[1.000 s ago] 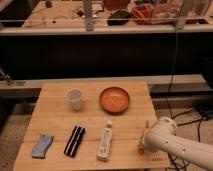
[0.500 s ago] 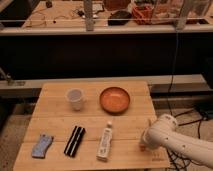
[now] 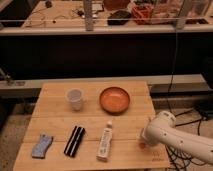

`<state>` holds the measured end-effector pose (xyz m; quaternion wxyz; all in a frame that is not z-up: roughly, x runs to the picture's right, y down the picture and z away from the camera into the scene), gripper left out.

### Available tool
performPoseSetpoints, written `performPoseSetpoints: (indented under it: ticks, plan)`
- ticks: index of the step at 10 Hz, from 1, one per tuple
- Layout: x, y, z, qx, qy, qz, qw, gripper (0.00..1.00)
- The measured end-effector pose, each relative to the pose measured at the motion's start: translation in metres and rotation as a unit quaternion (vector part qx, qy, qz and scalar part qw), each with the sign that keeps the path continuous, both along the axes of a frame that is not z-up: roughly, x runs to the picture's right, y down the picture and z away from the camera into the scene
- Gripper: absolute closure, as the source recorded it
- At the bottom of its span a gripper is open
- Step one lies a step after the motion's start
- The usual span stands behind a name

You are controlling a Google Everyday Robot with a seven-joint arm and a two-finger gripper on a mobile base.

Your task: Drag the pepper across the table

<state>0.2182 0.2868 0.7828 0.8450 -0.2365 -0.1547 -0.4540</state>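
Since the earlier frame the white arm (image 3: 175, 137) had pushed a little further in over the right edge of the worktop (image 3: 55, 100), its rounded end now lying closer to the middle of the near right part. The hand (image 3: 144, 143) sat at that end, low over the wood near the front right corner, and it pointed nearly straight down, its jaws almost closed. A small reddish-orange spot just under it was probably the pepper (image 3: 142, 145), though too little showed to be sure. Nothing else had shifted: the white cup (image 3: 75, 98) and orange bowl (image 3: 114, 99) at the far side, and the blue cloth-like thing (image 3: 42, 145), black case (image 3: 74, 141) and white bottle (image 3: 104, 143) along the near side.

A pepper would likely be light, smooth and fairly firm, apt to roll or slip; pressing low on its broad body seemed wiser than taking the stem.
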Motion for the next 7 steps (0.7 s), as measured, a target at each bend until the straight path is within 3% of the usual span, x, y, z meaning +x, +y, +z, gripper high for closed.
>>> performPoseSetpoints:
  ticks: [7]
  plan:
    - [-0.008,-0.017,0.015,0.004,0.004,-0.002,1.0000,0.97]
